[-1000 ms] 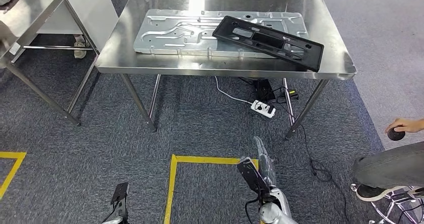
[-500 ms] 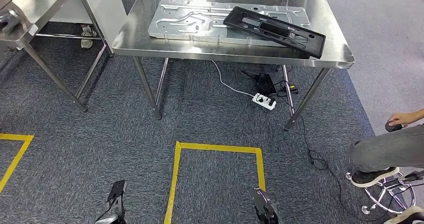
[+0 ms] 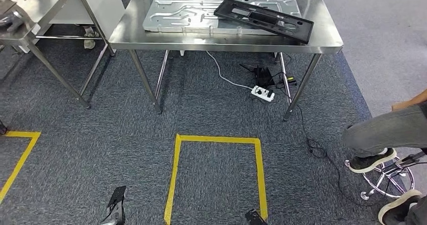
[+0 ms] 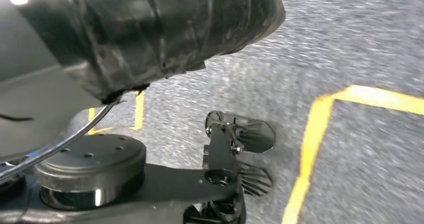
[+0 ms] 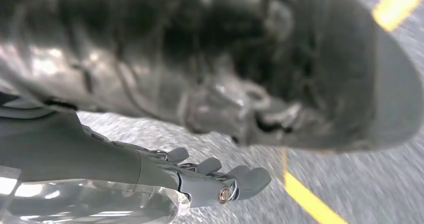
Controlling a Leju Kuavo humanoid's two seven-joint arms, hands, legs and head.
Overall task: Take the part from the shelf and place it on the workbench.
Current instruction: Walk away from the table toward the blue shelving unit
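A long black plastic part (image 3: 264, 19) lies tilted across a silver stamped plate (image 3: 176, 13) on the steel workbench (image 3: 322, 40), far ahead of me. Both arms hang low. My left hand (image 3: 116, 205) sits at the bottom edge of the head view; in the left wrist view this hand (image 4: 235, 154) hangs over the carpet with its dark fingers apart and nothing in them. My right hand (image 3: 253, 217) just peeks in at the bottom; the right wrist view shows it (image 5: 210, 181) with fingers stretched out and empty.
A second steel table (image 3: 45, 3) stands at the far left. A yellow tape square (image 3: 216, 140) marks the carpet between me and the workbench. A power strip (image 3: 263, 94) and cables lie under the bench. A person (image 3: 387, 134) sits on a stool (image 3: 387, 179) at the right.
The whole picture has shifted: the camera has backed away and the workbench sits farther off. My right arm has dropped from mid-frame to the bottom edge.
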